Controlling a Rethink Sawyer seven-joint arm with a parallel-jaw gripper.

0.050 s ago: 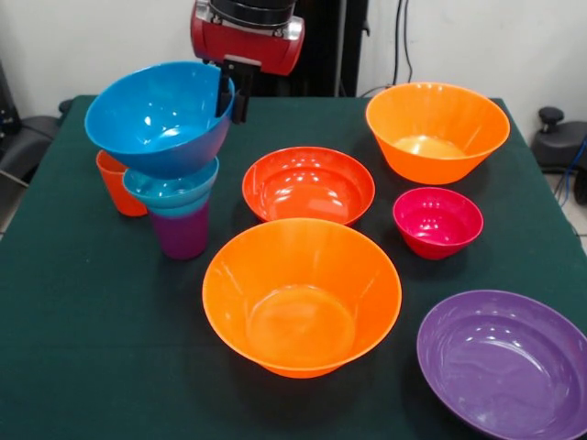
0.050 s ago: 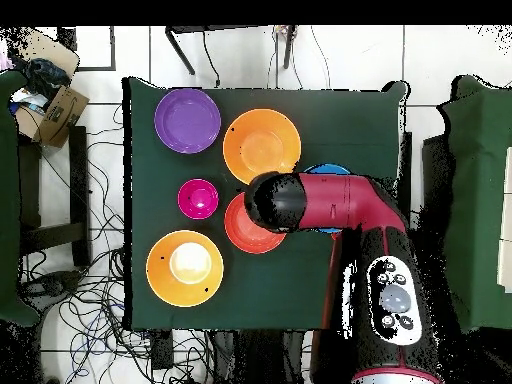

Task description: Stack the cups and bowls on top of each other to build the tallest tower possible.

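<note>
Blue bowl [image 1: 158, 117] hung tilted just above the teal bowl [image 1: 171, 188] and purple cup [image 1: 181, 231] at the green table's [image 1: 92, 312] edge, the gripper [image 1: 231, 96] pinching its rim. An orange cup [image 1: 117, 183] stood just behind. No writing was readable anywhere.

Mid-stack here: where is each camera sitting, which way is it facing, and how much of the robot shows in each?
Front view: across the table, facing the robot; only the red wrist and the end effector at the blue bowl's rim show.
Overhead view: above the table, looking straight down; only part of the arm shows, covering most of the tower.
Shared: both large orange bowls, red-orange bowl, magenta bowl, purple bowl.
</note>
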